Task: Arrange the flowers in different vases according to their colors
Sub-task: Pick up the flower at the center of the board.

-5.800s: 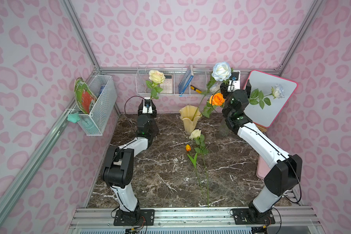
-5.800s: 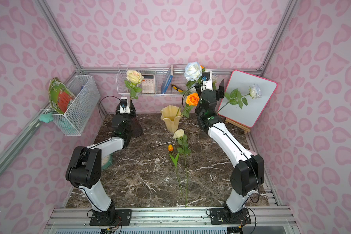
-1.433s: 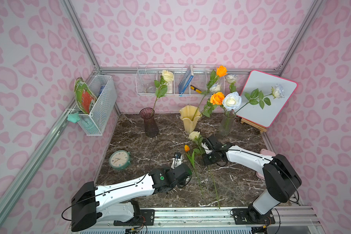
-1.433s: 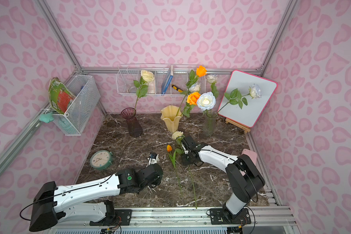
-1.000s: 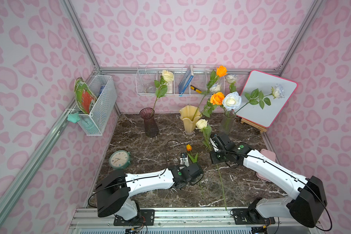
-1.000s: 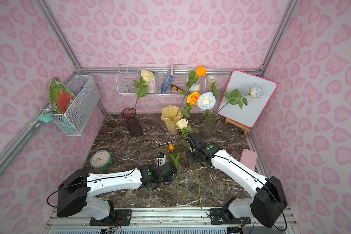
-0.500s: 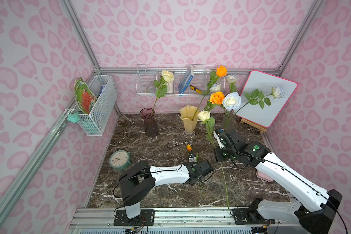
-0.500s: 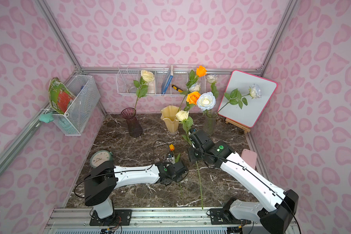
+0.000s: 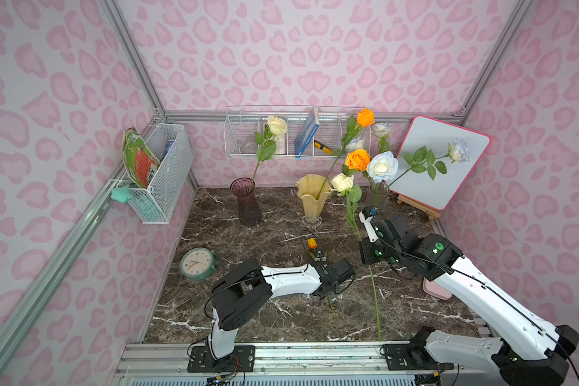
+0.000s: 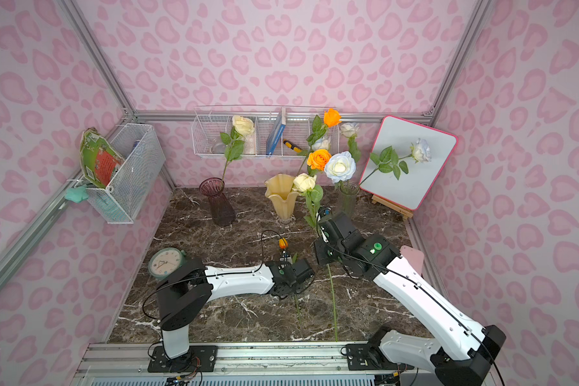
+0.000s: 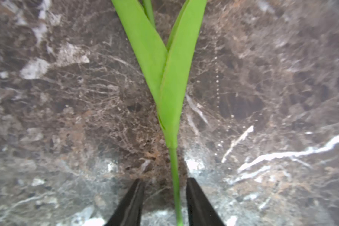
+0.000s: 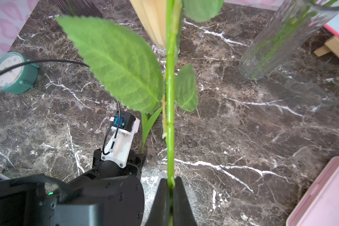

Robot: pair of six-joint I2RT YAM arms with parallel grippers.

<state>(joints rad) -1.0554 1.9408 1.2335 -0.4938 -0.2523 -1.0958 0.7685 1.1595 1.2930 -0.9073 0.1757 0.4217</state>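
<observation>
My right gripper (image 12: 170, 181) is shut on the green stem of a cream-yellow rose (image 9: 342, 182), held upright above the marble floor between the cream-yellow vase (image 9: 313, 200) and the clear vase (image 9: 376, 197). My left gripper (image 11: 163, 182) is low over the table, open, with the orange tulip bud's (image 9: 312, 243) thin stem (image 11: 174, 172) between its fingers, close to one of them. The purple vase (image 9: 247, 204) holds a cream rose (image 9: 277, 125). Orange roses (image 9: 357, 159) stand in the yellow vase, bluish white roses (image 9: 381, 166) in the clear one.
A green clock (image 9: 197, 264) stands at the left of the floor and a pink box (image 9: 433, 290) at the right edge. A whiteboard (image 9: 438, 187) with a white rose in front of it leans at the back right. Wire baskets (image 9: 161, 173) hang on the walls.
My right gripper has lifted the cream-yellow rose higher and further back. My left gripper has reached further right along the table, and its fingers have narrowed around the tulip stem.
</observation>
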